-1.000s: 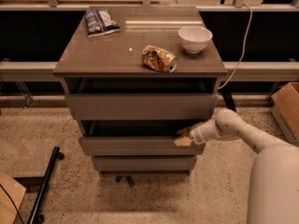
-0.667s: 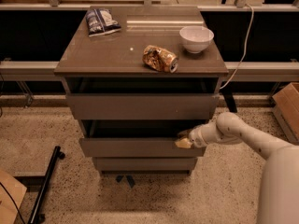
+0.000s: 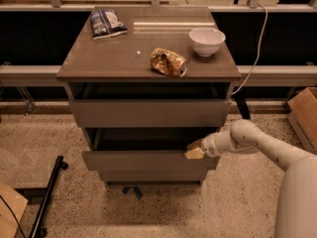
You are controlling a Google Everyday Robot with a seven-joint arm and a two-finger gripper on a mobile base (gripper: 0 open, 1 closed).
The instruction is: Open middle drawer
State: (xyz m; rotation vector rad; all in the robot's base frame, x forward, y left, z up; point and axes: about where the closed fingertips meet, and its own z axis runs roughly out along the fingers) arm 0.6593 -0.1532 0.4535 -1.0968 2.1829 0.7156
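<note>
The middle drawer [image 3: 143, 161] stands partway out below the top drawer [image 3: 148, 114], with the gripper [image 3: 194, 152] at the right end of its upper edge. I cannot tell whether the gripper is clamped there. The drawer front faces me, its long side running left to right.

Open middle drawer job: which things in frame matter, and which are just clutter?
Part of the job:
- middle drawer, front partly out
- gripper, at the right end of that front's top edge

Just lying about:
- chip bag, crushed can and white bowl, all on the cabinet top
- top drawer
- cardboard box on the floor
</note>
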